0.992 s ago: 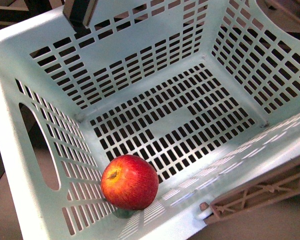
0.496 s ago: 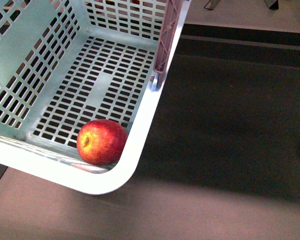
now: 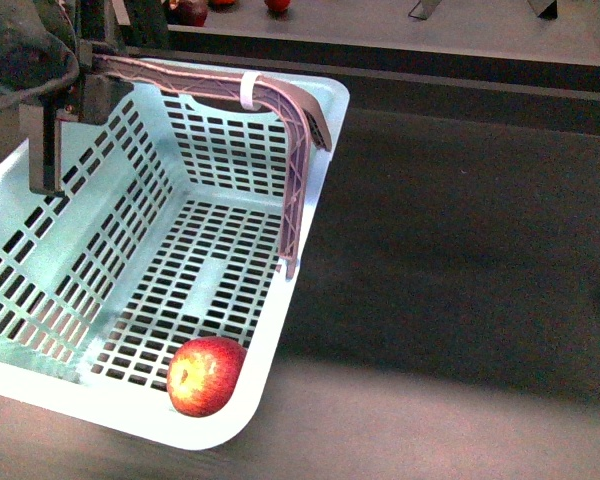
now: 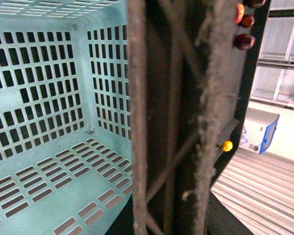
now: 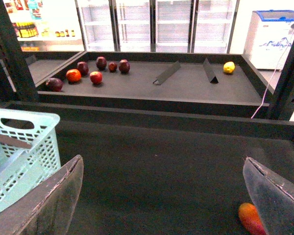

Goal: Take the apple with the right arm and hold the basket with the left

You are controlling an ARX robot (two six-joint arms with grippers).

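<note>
The apple, red with yellow blotches, lies inside the pale mint basket, in its near right corner against the wall. My left gripper is shut on the basket's mauve ribbed handle, which carries a white band. The handle stands upright over the basket. In the left wrist view the handle fills the middle, with the basket's slotted inside beside it. My right gripper is open and empty over the dark shelf, to the right of the basket. The apple is hidden in the right wrist view.
A small orange-red fruit lies by one right fingertip. The back shelf holds several dark red and red-orange fruits, a yellow fruit and two slanted dividers. Dark shelf surface stretches right of the basket.
The basket has shifted in the front view from filling it to lying at the left, with its handle and my left gripper now showing. The apple stays in its near corner.
</note>
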